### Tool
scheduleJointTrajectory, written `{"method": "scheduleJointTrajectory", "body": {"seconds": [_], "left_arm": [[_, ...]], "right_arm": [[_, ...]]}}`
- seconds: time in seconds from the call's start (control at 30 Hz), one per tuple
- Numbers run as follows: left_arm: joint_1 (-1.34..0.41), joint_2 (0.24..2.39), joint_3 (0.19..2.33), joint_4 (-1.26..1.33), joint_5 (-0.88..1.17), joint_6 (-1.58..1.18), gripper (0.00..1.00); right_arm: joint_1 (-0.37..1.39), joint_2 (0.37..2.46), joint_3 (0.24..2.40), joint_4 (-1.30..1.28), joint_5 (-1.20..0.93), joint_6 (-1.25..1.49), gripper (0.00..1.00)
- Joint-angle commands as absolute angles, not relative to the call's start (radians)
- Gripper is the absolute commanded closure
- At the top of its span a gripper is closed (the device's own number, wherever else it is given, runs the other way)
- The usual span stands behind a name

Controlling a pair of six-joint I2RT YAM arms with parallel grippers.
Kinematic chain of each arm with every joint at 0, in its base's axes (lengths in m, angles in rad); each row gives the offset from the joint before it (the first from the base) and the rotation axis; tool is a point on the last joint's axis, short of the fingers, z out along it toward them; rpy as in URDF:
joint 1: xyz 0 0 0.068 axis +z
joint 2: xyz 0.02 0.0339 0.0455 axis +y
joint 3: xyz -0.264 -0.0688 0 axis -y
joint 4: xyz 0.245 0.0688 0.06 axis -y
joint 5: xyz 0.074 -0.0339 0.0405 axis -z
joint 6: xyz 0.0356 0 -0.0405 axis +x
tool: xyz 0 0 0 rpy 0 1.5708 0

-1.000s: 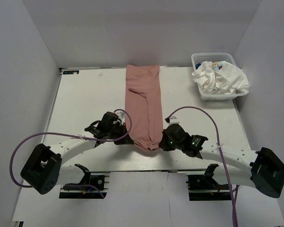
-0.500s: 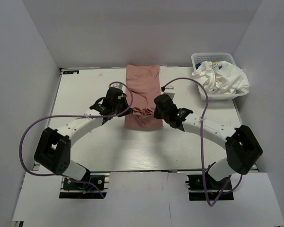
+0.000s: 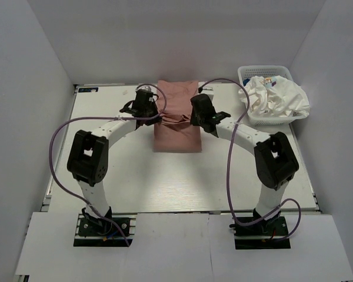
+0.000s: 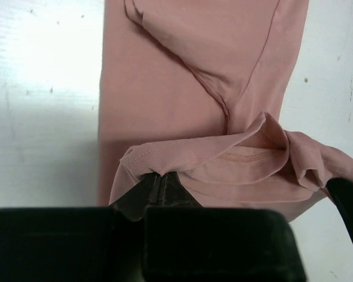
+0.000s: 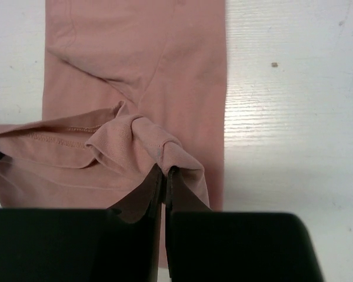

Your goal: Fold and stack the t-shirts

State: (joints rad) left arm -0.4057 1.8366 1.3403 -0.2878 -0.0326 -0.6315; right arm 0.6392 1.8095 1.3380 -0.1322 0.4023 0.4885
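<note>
White tabletop point(image 3: 106, 170), boxed in by pale walls point(image 3: 41, 47) on three sides.

Pink tee point(image 3: 176, 132): lying in the middle of the far half of the tabletop as a long narrow strip, its far end reaching the back edge. The stitched hem end is being held up off the strip and doubled over it, bunching into loose folds between the two grippers. No print is showing.

Left gripper point(image 4: 160, 189): jaws are pressing together on the left corner of the raised hem, cloth pinched between them.

Right gripper point(image 5: 165, 183): jaws are clamping the right corner of the same hem, a knot of cloth gathering just ahead of them.

Arms: both are stretching from the near edge to the far half and bending inward, wrists facing each other across the strip. Purple cables point(image 3: 56, 141) are looping out beside each arm.

White tee point(image 3: 279, 97): sitting crumpled in a white basket point(image 3: 247, 73) at the far right corner, spilling over its rim, a small coloured print showing on top.
</note>
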Motion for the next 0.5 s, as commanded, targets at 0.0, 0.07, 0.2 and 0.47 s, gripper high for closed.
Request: {"method": "scheduleJointTrajectory", "body": {"seconds": [0.0, 0.07, 0.2, 0.47], "left_arm": [[-0.384, 1.882, 1.422, -0.278, 0.017, -0.598, 1.0], [-0.374, 1.92, 1.433, -0.278, 0.041, -0.598, 1.0], [-0.365, 1.976, 1.485, -0.264, 0.061, -0.577, 0.92], [-0.336, 1.984, 1.586, -0.278, 0.14, -0.471, 0.0]], "right_arm": [[0.603, 1.851, 1.417, -0.127, 0.35, 0.453, 1.0], [0.597, 1.899, 1.454, -0.143, 0.335, 0.456, 1.0], [0.569, 1.983, 1.521, -0.164, 0.298, 0.459, 1.0], [0.543, 2.054, 1.663, -0.265, 0.23, 0.379, 0.1]]}}
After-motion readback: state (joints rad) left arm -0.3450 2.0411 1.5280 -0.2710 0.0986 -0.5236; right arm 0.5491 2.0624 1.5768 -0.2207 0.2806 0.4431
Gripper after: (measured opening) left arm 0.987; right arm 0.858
